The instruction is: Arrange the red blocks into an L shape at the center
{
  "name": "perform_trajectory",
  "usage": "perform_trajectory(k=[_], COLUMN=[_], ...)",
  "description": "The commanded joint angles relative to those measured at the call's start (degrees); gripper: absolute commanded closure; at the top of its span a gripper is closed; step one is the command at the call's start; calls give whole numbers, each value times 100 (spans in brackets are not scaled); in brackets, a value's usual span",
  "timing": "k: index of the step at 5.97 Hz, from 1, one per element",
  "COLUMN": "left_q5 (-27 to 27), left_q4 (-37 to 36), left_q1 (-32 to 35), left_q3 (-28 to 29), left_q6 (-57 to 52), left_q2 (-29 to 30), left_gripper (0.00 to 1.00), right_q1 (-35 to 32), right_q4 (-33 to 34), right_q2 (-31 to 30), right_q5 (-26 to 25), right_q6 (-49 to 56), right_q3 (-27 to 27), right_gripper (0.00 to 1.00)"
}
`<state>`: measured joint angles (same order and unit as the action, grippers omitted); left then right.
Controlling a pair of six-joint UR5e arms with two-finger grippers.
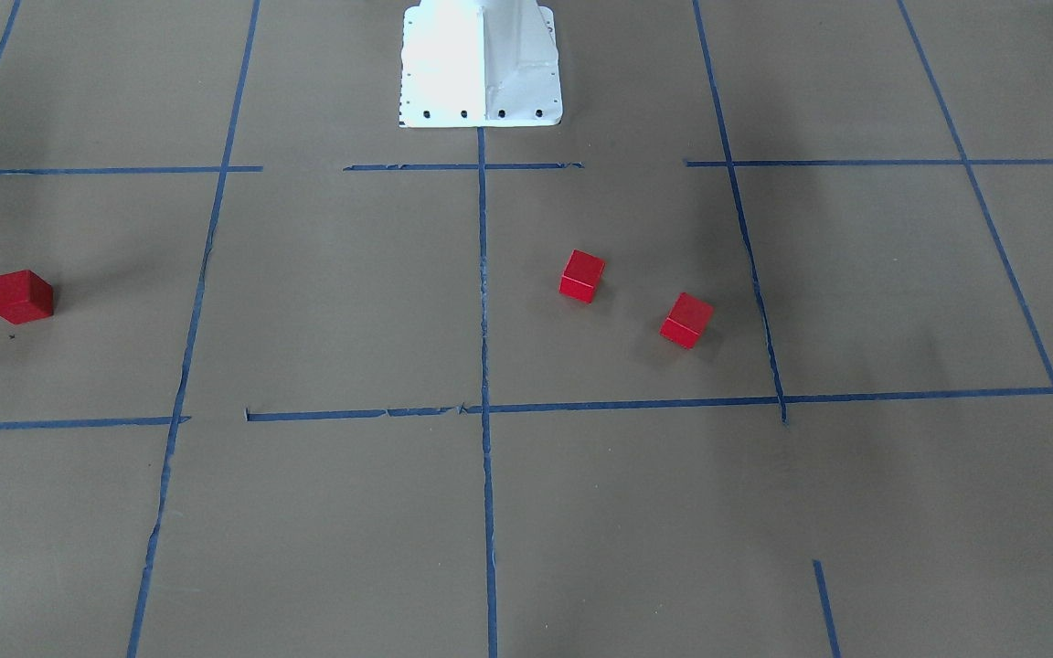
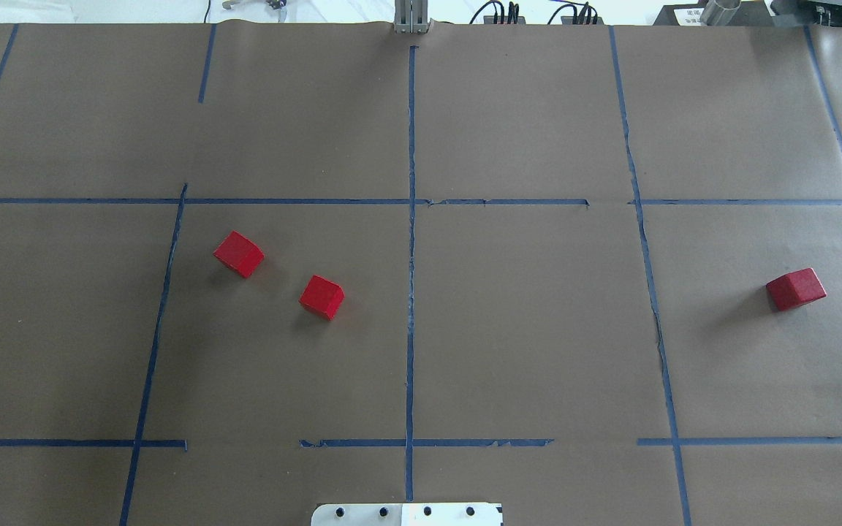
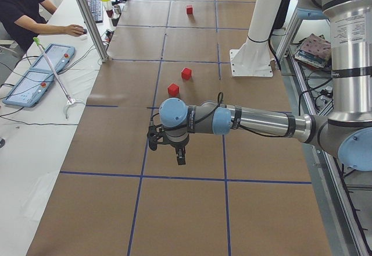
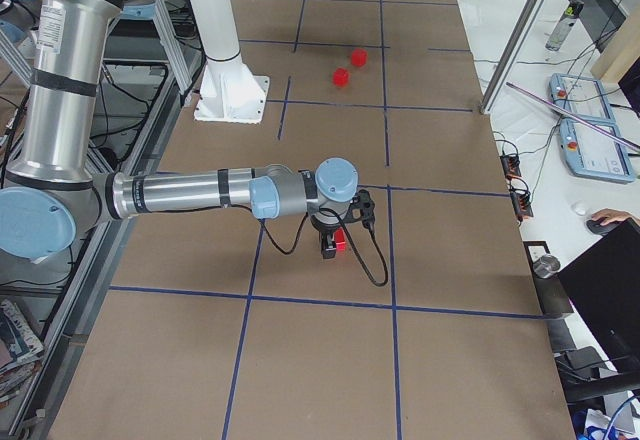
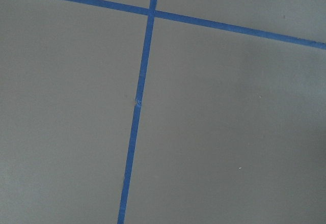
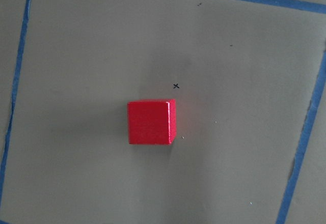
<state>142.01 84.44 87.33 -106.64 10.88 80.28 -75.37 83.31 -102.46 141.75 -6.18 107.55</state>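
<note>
Three red blocks (image 2: 321, 296) sit apart on the brown counter (image 2: 538, 109), not in an L.
The first block (image 2: 239, 253) and second block (image 2: 321, 296) are near each other in the center (image 2: 509, 321), left of the blue tape line (image 2: 410, 329). The third block (image 2: 796, 288) is far off, below the right tool (image 4: 330, 248). The left tool (image 3: 167, 150) hangs over paper. I cannot tell if either tool is open or closed.

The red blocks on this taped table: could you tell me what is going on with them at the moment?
No L shape yet; all three blocks lie loose on the paper. The outer block and the inner block sit apart, not touching, in the left half of the center. The third block lies alone in the cell to the robot's right, with the right gripper above it. The left arm hangs over bare paper.
</note>
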Motion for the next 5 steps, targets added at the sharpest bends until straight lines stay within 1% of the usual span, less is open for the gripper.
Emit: perform_trajectory(k=[1, 2, 3, 5], left_q5=[-7, 54, 64, 55], left_q4=[2, 2, 11, 2], left_q1=[-5, -5, -5, 3], left_q3=[-6, -15, -15, -145], left_q6=[-60, -25, -51, -8], left_q2=[-3, 6, 6, 6], left_gripper=[0, 0, 0, 0], right_q1=[1193, 1400, 1498, 1577], right_q4=[-1084, -1376, -1387, -1423], right_q2=[33, 33, 390, 542], right_q5=[-976, -1322, -1291, -1300], right_q6=[-1398, -1447, -1561, -1562], right_q3=[-67, -129, -573, -893], right_gripper=[0, 0, 0, 0])
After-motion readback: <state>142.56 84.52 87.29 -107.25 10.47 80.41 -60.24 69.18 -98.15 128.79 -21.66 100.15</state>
